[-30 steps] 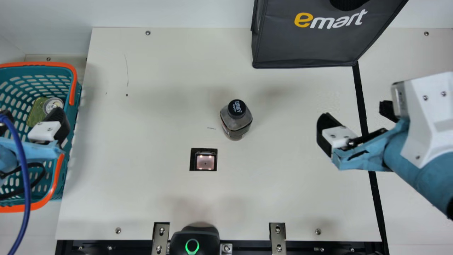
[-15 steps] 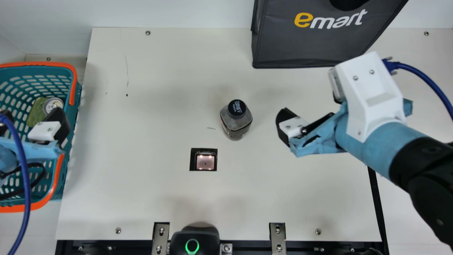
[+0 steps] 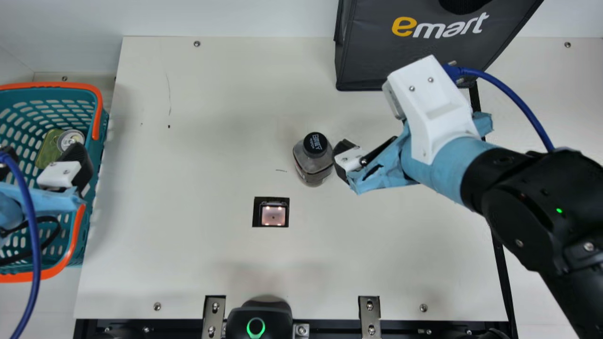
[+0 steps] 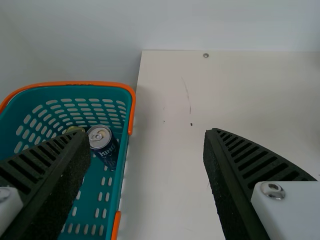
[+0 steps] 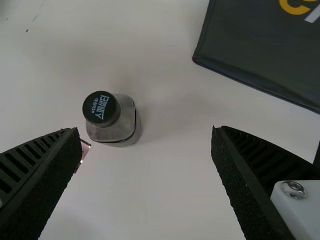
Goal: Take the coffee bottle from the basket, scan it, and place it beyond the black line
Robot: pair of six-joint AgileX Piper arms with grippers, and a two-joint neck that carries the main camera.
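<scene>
now right tool [image 3: 349,157] nearer bottle [image 3: 313,161]

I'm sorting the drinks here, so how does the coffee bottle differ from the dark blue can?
The coffee bottle stands on the table; the dark blue can is in the basket. The bottle has a black cap, the can a silver pull-tab top. The bottle's body is squarish, the can's round. Both are drink containers.

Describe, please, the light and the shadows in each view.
Main view: soft shading on the table, pinkish glow in the scanner window, green ring glowing on the black device; left wrist view: soft shadow beside the basket; right wrist view: faint shadow beside the bottle.
</scene>
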